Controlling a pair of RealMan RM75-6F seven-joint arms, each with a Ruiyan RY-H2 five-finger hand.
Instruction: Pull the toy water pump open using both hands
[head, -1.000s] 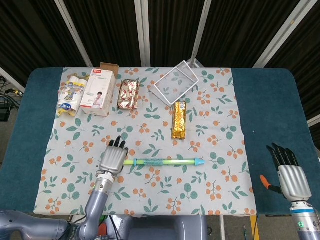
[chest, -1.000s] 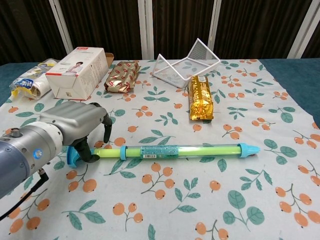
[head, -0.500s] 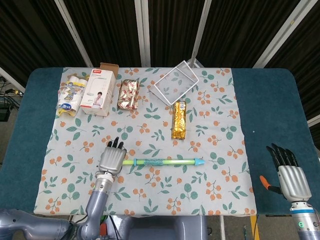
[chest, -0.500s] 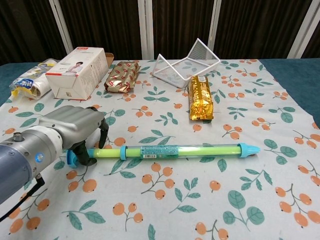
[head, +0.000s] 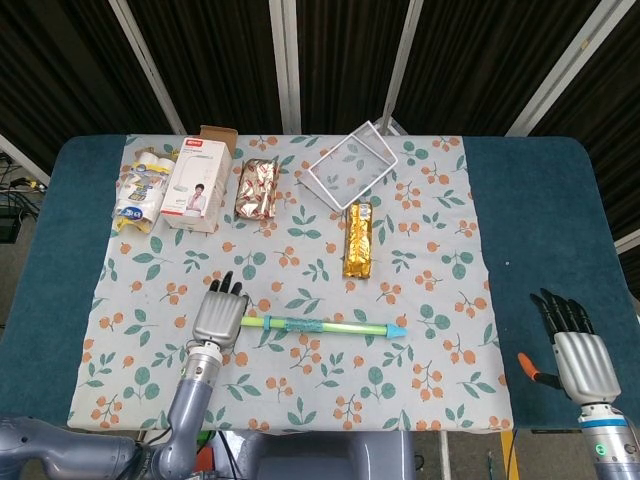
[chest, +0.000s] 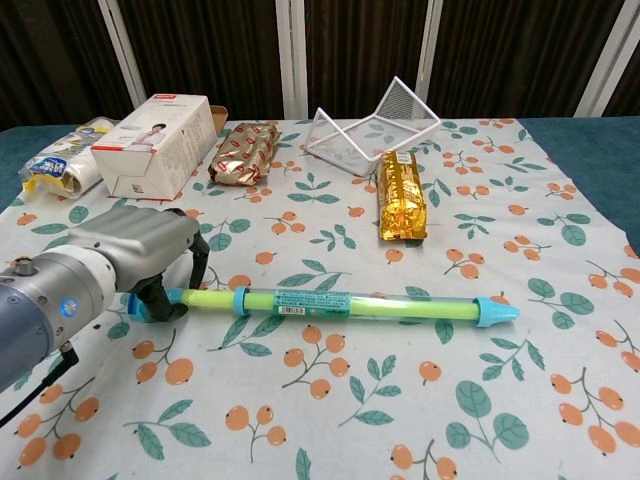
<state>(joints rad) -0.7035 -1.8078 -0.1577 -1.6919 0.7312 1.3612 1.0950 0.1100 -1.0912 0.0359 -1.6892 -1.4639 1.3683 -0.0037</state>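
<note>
Left hand (chest: 135, 255) curls its fingers around the toy water pump (chest: 350, 304) handle at lower left, while the right hand (head: 577, 352), fingers spread and empty, sits far off at lower right, so a one-handed tug may merely drag the pump.

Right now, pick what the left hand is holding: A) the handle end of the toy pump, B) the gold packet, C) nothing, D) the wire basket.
A: the left hand curls around the blue handle end of the toy pump.

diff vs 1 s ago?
The left hand, gripping the toy water pump at its handle end, drew that end toward the robot's left; the pump now lies slightly tilted. The right hand stayed by the table's right edge, holding nothing.
</note>
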